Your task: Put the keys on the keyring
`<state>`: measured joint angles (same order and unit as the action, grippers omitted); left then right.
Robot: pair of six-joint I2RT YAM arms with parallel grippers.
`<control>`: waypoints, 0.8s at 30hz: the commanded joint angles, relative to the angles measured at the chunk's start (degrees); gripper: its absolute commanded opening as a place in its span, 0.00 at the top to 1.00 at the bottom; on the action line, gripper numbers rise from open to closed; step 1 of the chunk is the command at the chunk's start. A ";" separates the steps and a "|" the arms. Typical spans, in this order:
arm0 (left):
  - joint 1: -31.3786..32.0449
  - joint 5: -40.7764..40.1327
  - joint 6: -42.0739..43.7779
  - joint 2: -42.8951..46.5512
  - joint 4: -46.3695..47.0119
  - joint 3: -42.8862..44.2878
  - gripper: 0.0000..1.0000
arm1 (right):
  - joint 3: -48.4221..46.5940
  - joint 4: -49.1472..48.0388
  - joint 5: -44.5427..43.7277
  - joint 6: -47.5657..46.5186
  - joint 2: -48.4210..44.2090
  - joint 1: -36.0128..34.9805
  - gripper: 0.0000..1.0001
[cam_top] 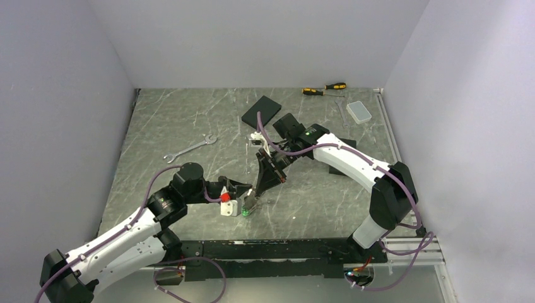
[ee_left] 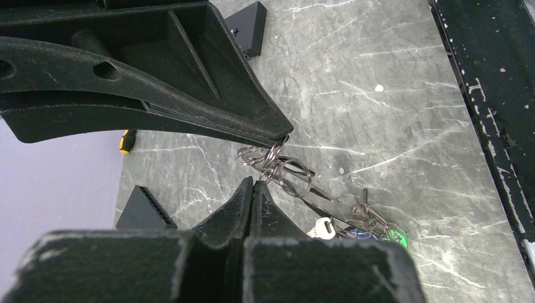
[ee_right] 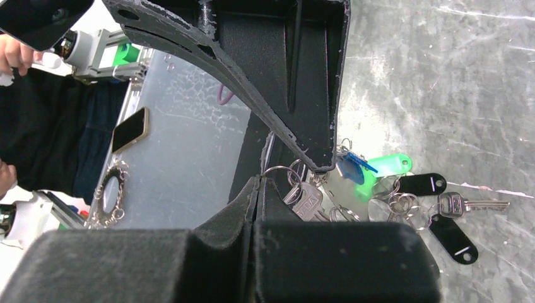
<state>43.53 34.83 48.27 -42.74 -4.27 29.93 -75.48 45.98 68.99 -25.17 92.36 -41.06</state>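
The keyring (ee_left: 294, 178), a thin silver loop linked with smaller rings, hangs between the two gripper tips over the table. My left gripper (ee_left: 254, 183) is shut on a ring wire at its lower end; it also shows in the top view (cam_top: 250, 190). My right gripper (ee_right: 258, 180) is shut on a ring (ee_right: 278, 170) of the same cluster, and its tip (cam_top: 260, 188) is near the left one. The keys dangle below: a silver key (ee_right: 304, 201), a blue tag (ee_right: 349, 168), a green tag (ee_right: 386, 166), black tags (ee_right: 420, 184) and the bunch in the top view (cam_top: 246, 210).
A silver wrench (cam_top: 190, 148) lies at the left. A black box (cam_top: 261, 110), two screwdrivers (cam_top: 325, 89) and a clear plastic case (cam_top: 361, 112) are at the back. A black rail (cam_top: 284, 249) runs along the near edge. White walls enclose three sides.
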 commanded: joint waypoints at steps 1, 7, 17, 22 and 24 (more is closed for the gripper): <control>-0.20 -0.97 -0.99 0.54 2.51 3.21 1.00 | -1.91 4.01 -0.14 -2.75 -0.51 -0.66 1.00; -0.17 -1.42 -1.16 0.82 2.51 3.29 1.00 | -1.96 4.85 -1.19 -3.22 -0.38 -0.91 1.00; -0.16 -1.87 -0.90 1.26 2.34 3.31 1.00 | -1.36 4.32 -4.38 -1.81 -0.79 -1.11 0.63; -0.16 -2.02 -0.68 1.30 2.11 3.38 1.00 | -1.32 2.95 -5.33 -0.31 -1.24 -1.19 0.60; -0.18 -2.20 -0.56 1.30 1.92 3.46 1.00 | -0.90 0.88 -6.46 1.47 -2.23 -1.19 0.60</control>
<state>43.48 32.95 48.16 -42.57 -4.62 30.17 -75.83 49.65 64.14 -25.71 92.36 -42.04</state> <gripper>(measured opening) 0.010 0.394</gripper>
